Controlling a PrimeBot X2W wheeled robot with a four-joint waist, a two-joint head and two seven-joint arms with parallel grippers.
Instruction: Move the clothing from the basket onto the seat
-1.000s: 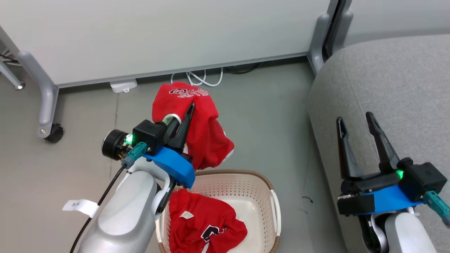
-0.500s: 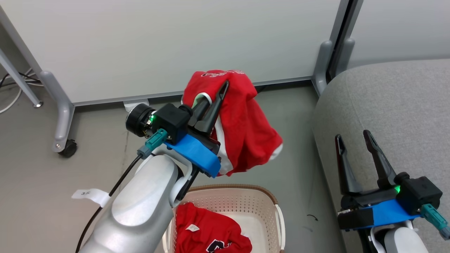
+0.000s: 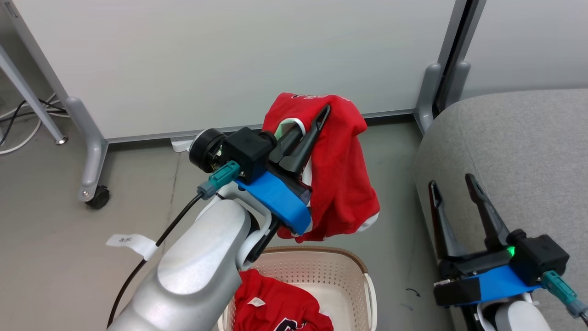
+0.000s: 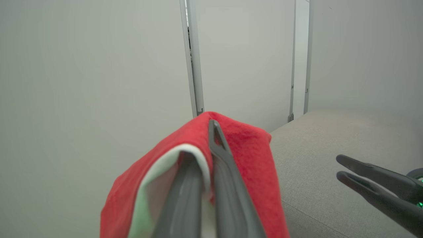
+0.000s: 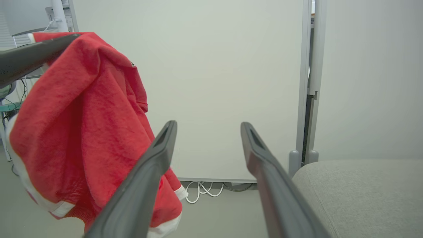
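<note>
A red shirt (image 3: 342,174) with white trim hangs in the air above the basket (image 3: 349,266), draped over my left gripper (image 3: 321,112), which is shut on its fabric. In the left wrist view the red shirt (image 4: 244,148) folds over the closed fingers. A second red shirt (image 3: 271,308) lies in the cream basket at the bottom of the head view. My right gripper (image 3: 450,184) stands open and empty at the edge of the grey seat (image 3: 519,151). The right wrist view has the hanging shirt (image 5: 82,132) to the left of its spread fingers (image 5: 155,155).
A pale partition panel (image 3: 229,59) on grey legs with a castor (image 3: 98,197) stands behind. White cables (image 5: 201,190) lie on the floor under it. A white paper tag (image 3: 126,241) hangs by the left arm's cable. Bare grey floor (image 3: 55,257) lies to the left.
My left gripper has risen and moved right toward the seat with the red shirt in it. The head camera tilted up, so the basket sits lower in view. The right gripper stays open.
</note>
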